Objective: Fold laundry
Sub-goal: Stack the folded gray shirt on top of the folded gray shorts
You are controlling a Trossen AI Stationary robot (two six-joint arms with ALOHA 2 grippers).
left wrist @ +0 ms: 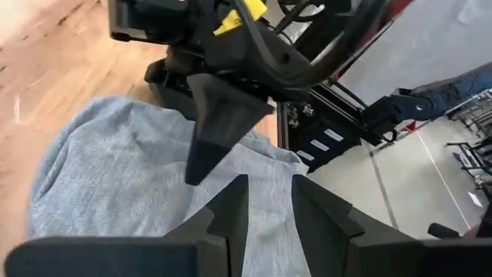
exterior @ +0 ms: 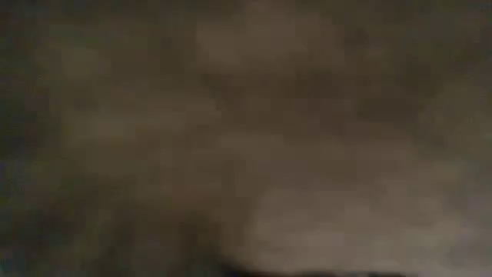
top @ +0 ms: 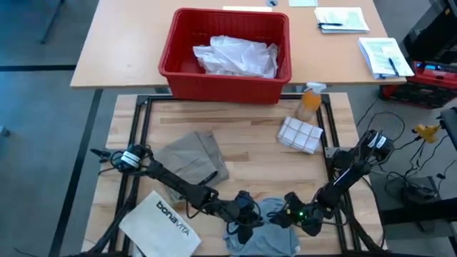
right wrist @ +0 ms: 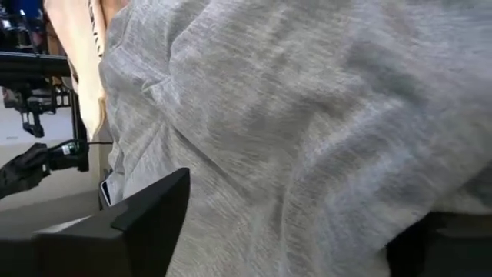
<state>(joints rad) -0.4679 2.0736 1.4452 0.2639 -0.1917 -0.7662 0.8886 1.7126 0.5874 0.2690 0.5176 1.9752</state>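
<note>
A crumpled grey T-shirt (top: 263, 230) lies at the table's near edge, between both grippers. My left gripper (top: 248, 216) is at its left side, fingers partly open over the grey cloth. My right gripper (top: 290, 214) stands open at the shirt's right side, and the grey cloth (right wrist: 307, 131) fills the space between its wide-apart fingers. A khaki-tan piece (top: 193, 160) lies flat on the table's left half. A white shirt (top: 235, 56) lies bunched in the red basket (top: 178, 68). My left gripper stands partly open over the grey T-shirt, coming from the table's left at a downward slant. Whether it has any cloth between its fingers, one layer or several, cannot be told. The shirt lies slack on the table. My right gripper has one finger (left wrist: 207, 146) pointing down at the shirt; I cannot tell whether it touches the cloth.
A stiff white bag printed "bonavita" (top: 161, 225) lies at the near left. A folded checked cloth (top: 300, 134) and a spray bottle (top: 309, 100) are at the far right. The red basket stands on the table beyond, with papers (top: 385, 56) to its right.
</note>
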